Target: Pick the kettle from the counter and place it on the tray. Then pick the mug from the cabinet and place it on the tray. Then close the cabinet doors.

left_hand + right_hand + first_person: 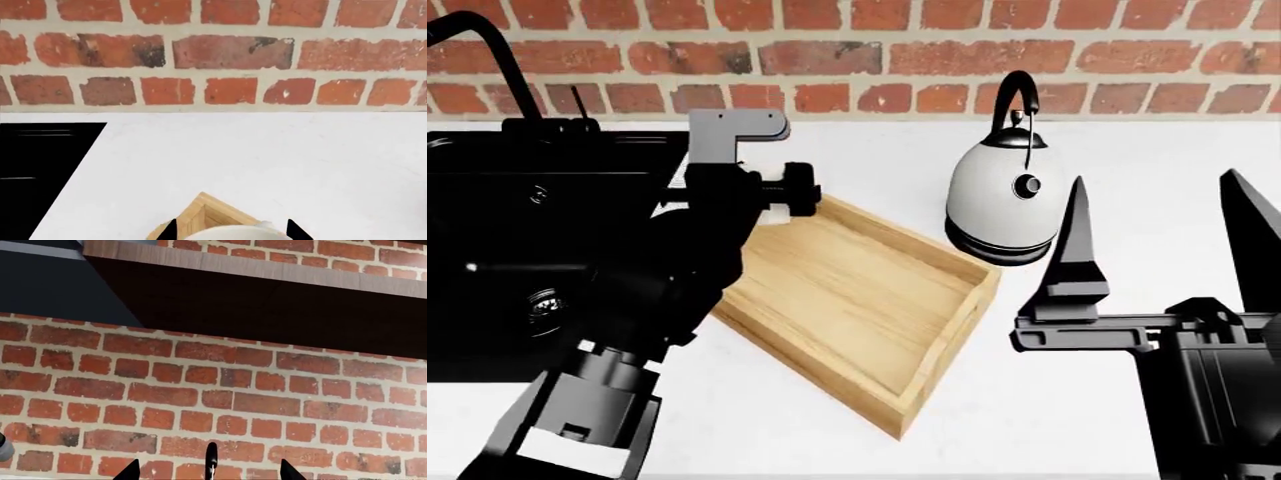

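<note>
White counter (1174,150) bears one tray (868,300), one kettle (1004,205); left pincer (230,231) grips one mug (233,233), right pincer (1161,225) spread empty.

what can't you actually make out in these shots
- Mug: left wrist view, only a white rim, cut off by the frame edge; head view, hidden behind the left gripper.
- Tray: its far-left corner is covered by that gripper in the head view.
- Cabinet doors: no view shows them.
- Kettle: only its black handle shows in the right wrist view.
</note>
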